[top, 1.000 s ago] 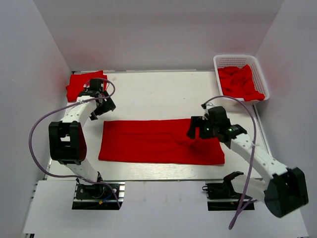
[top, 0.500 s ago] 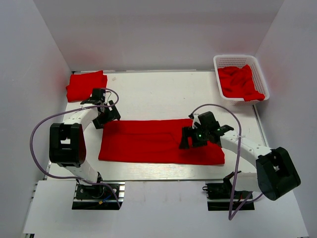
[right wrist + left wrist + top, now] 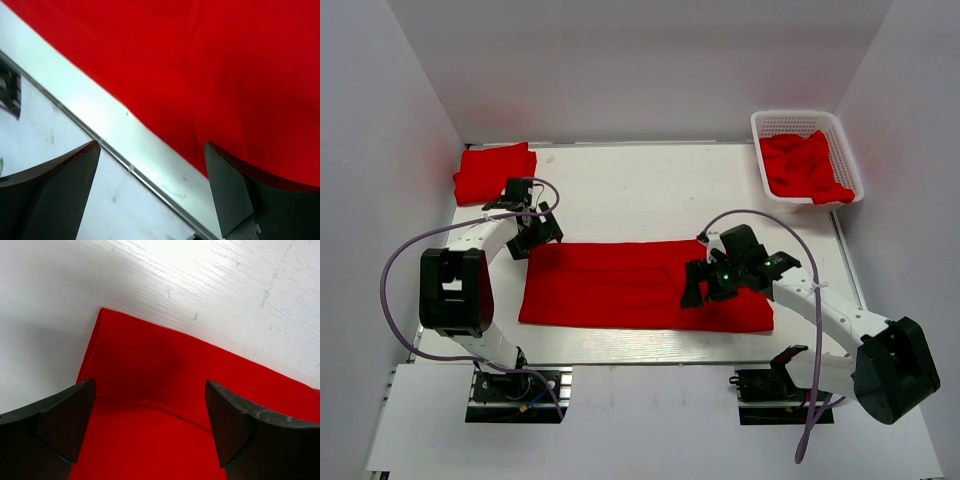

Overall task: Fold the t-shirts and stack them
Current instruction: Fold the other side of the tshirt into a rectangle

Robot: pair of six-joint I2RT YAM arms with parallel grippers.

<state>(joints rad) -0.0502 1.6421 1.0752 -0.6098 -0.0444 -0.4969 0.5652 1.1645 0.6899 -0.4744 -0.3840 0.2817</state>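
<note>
A red t-shirt (image 3: 620, 285) lies flat on the table, folded into a long band. My left gripper (image 3: 542, 240) is open and empty just above the band's far left corner (image 3: 150, 370). My right gripper (image 3: 695, 285) is open and empty over the band's right half, above its near edge (image 3: 210, 85). A folded red t-shirt (image 3: 494, 170) lies at the far left corner. Several crumpled red t-shirts (image 3: 805, 165) fill the basket.
The white lattice basket (image 3: 790, 122) stands at the far right corner. The table's metal front edge (image 3: 125, 145) runs in front of my right gripper. White walls close in the left, right and back sides.
My left gripper came down a little at the band's far left corner. My right gripper slid left and toward the near edge of the band.
</note>
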